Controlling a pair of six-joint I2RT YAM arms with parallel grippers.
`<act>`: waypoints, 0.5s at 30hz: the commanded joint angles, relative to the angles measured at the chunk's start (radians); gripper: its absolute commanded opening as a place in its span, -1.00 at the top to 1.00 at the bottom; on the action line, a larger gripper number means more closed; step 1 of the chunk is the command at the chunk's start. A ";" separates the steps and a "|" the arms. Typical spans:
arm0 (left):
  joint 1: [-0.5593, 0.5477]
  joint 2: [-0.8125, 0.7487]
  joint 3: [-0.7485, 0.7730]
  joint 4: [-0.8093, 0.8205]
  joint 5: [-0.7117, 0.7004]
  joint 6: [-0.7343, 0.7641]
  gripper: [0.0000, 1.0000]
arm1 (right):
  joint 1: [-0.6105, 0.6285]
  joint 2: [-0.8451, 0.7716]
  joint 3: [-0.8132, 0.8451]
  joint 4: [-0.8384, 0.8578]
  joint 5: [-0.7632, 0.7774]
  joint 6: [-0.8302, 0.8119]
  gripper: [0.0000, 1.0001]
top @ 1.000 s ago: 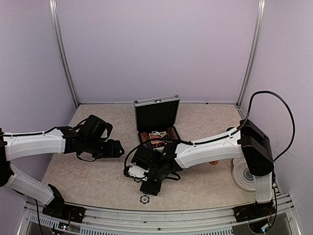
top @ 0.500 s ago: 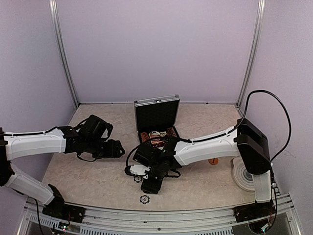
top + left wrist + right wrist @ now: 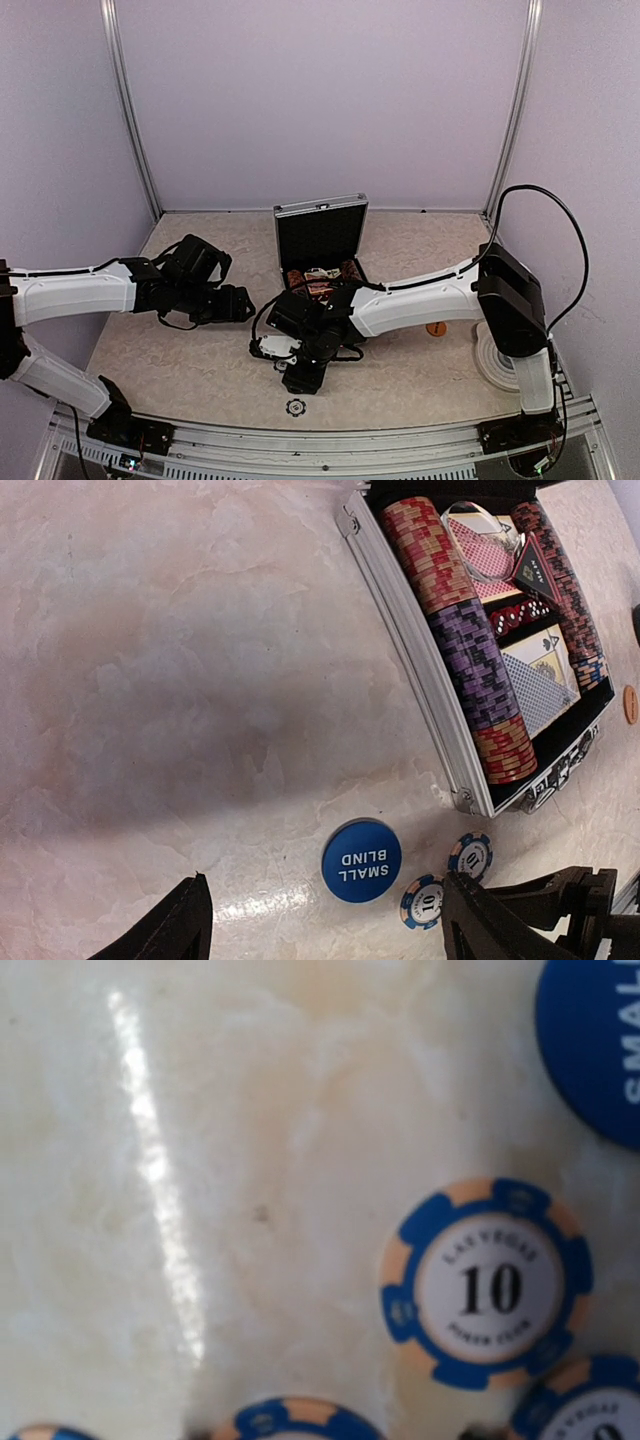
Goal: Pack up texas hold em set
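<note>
Several blue chips (image 3: 487,1285) lie loose on the desk (image 3: 180,360) beside the blue button (image 3: 361,860), just off a corner of the case (image 3: 420,670), which stands open at 12 o'clock from my right pincer (image 3: 300,370). Over the last second I have swung the right arm a little toward 9 o'clock and lowered it, so its camera now looks straight down on the chips from close in, and the pincer has been narrowing on the way. Whether it has closed on a chip I cannot tell: its fingers are outside its own view and the overhead view hides them under the wrist. The left pincer (image 3: 325,935) has not moved; it hangs at 9 o'clock of the case, wide open and empty

Inside the case the chip rows (image 3: 470,660), cards (image 3: 540,680) and dice (image 3: 520,612) sit in their slots, lid (image 3: 320,230) up. I judge packing mostly done and this move the start of a pick on the loose chips. A lone chip (image 3: 296,407) sits at 6 o'clock near the desk edge and an orange disc (image 3: 435,328) at 3 o'clock; both remain to collect, then the button, then the lid
</note>
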 commanded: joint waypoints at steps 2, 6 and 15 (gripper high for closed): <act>0.001 0.001 0.022 -0.008 0.001 0.017 -0.56 | 0.001 0.042 0.004 -0.042 -0.037 0.000 -0.13; 0.001 0.000 0.019 -0.002 0.002 0.016 -0.56 | 0.004 0.036 -0.009 -0.053 -0.039 0.003 -0.19; 0.001 0.010 0.029 0.007 0.001 0.020 -0.55 | 0.015 0.019 -0.033 -0.071 -0.058 -0.003 -0.32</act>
